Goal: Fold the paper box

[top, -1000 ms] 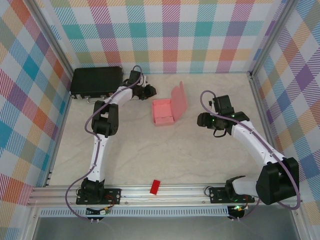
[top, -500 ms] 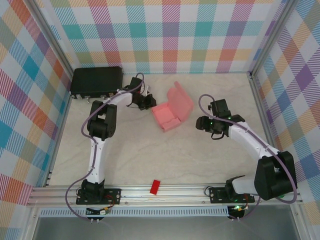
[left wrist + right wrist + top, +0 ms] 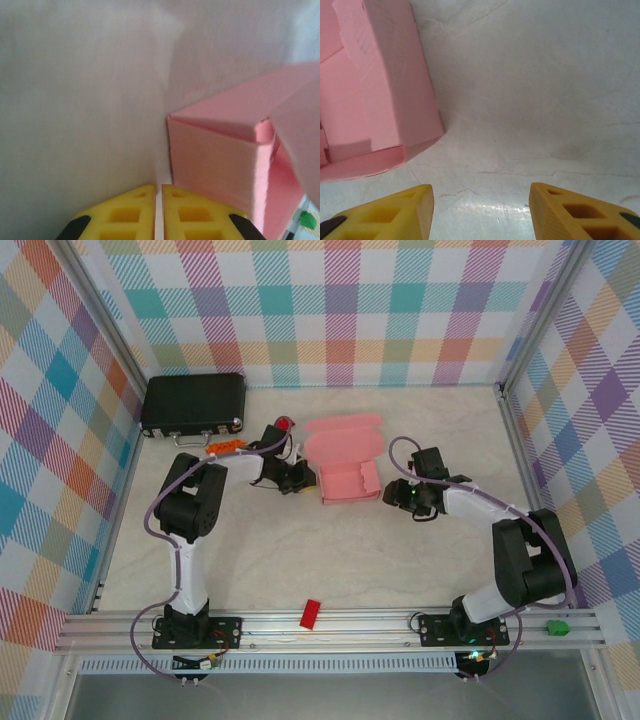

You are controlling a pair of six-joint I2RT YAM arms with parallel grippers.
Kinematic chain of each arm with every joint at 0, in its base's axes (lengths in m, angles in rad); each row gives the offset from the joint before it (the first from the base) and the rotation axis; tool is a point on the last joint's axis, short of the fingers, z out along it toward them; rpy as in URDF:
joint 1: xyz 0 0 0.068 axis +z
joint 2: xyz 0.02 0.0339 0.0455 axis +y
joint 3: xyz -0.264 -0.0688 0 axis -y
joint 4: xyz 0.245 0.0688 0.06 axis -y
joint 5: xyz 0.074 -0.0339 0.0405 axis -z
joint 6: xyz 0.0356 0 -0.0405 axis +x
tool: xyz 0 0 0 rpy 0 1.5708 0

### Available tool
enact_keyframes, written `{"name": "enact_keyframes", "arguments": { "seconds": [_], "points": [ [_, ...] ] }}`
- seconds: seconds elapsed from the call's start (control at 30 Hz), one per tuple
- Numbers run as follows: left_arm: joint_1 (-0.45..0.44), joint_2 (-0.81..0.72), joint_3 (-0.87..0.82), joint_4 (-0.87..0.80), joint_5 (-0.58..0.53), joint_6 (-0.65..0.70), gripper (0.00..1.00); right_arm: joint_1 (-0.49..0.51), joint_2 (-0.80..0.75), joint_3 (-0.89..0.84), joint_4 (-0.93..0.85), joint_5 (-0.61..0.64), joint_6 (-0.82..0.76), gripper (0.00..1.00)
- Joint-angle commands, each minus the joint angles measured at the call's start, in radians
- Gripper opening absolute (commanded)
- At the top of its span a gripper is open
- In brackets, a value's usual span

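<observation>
Starting at the left, the black case (image 3: 193,403) lies well to the left of the paper box (image 3: 348,480) and a little farther back, against the back wall. My left hand (image 3: 297,478) is just beside the box's left short end. From its wrist camera I see the two yellow fingers (image 3: 125,212) pressed together with only a hairline gap and nothing between them. The box's near-left corner rises right in front of them, but I cannot tell whether they touch it.

The box itself sits on the worktop (image 3: 300,550) about midway between my two hands. Its long axis runs left to right, very slightly skewed. The tray opens upward. The lid (image 3: 343,438) is hinged along the far long edge and laid open, pointing away towards the back wall.

A small red block (image 3: 311,613) lies well apart from the box, on the near rail and a touch to its left.

My right hand (image 3: 400,495) is just beside the box's right short end. Its fingers (image 3: 405,210) stand apart over bare worktop, holding nothing, and the box's pink side wall is off to their left, apart from them.
</observation>
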Motion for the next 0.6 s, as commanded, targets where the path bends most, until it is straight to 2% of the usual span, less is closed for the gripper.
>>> {"name": "enact_keyframes", "arguments": {
  "seconds": [0.0,0.23,0.37,0.57],
  "points": [
    [-0.007,-0.09,-0.073,0.057,-0.042,-0.072,0.12,0.005,0.007,0.018,0.052,-0.017,-0.003,0.53],
    [-0.006,-0.226,-0.169,0.099,-0.167,-0.079,0.14,-0.009,0.046,0.131,0.021,-0.073,-0.15,0.51],
    [-0.003,-0.289,-0.197,0.119,-0.246,-0.08,0.19,-0.061,0.097,0.232,-0.023,-0.11,-0.26,0.52],
    [0.002,-0.348,-0.218,0.169,-0.263,-0.042,0.29,-0.119,0.241,0.39,-0.066,-0.299,-0.498,0.55]
  ]
}}
